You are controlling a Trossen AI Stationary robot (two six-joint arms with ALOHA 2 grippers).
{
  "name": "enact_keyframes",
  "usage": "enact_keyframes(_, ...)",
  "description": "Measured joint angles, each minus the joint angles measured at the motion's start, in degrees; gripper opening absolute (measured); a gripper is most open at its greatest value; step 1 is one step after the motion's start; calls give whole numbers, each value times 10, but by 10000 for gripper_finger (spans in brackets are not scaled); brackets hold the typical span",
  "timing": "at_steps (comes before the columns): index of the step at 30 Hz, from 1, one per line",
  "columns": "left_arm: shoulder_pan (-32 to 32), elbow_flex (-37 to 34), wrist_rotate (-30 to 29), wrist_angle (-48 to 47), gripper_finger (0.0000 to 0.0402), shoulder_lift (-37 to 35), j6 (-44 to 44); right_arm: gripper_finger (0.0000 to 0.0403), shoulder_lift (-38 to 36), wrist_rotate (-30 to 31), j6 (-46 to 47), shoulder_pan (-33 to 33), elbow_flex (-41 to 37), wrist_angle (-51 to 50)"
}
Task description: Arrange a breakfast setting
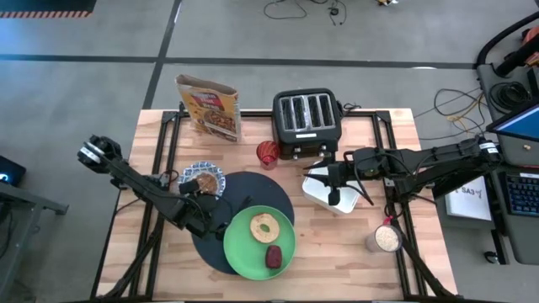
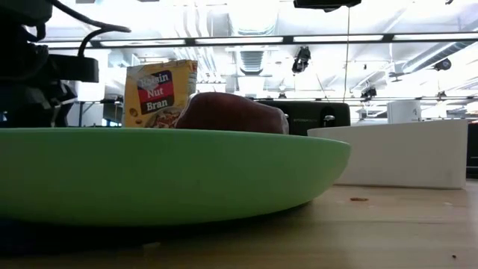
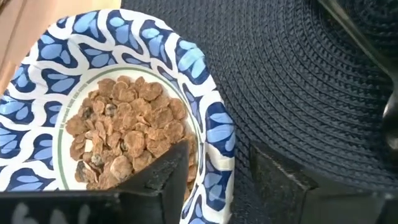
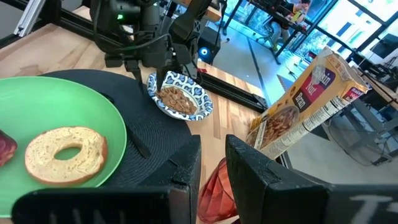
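From above, my left gripper (image 1: 202, 204) sits at the patterned bowl (image 1: 202, 179) on the mat's (image 1: 221, 240) left edge; toaster (image 1: 306, 124) far behind. Level: green plate (image 2: 149, 175) fills the lower left. My left wrist: jaws spread astride the bowl's rim, gripping nothing. Right gripper (image 4: 213, 163): narrow gap, empty.

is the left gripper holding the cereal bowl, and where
The left gripper straddles the rim of the bowl, one finger inside over the cereal and one outside on the black mat. It does not grip the rim yet.
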Motion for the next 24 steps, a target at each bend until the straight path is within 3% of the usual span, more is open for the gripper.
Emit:
enact_keyframes(16, 0, 19, 0, 54, 47, 34, 13, 63, 0, 0, -2, 0, 0, 0)
enact_keyframes(24, 1, 48, 0, 93, 38, 34, 47, 63, 0, 0, -6, 0, 0, 0)
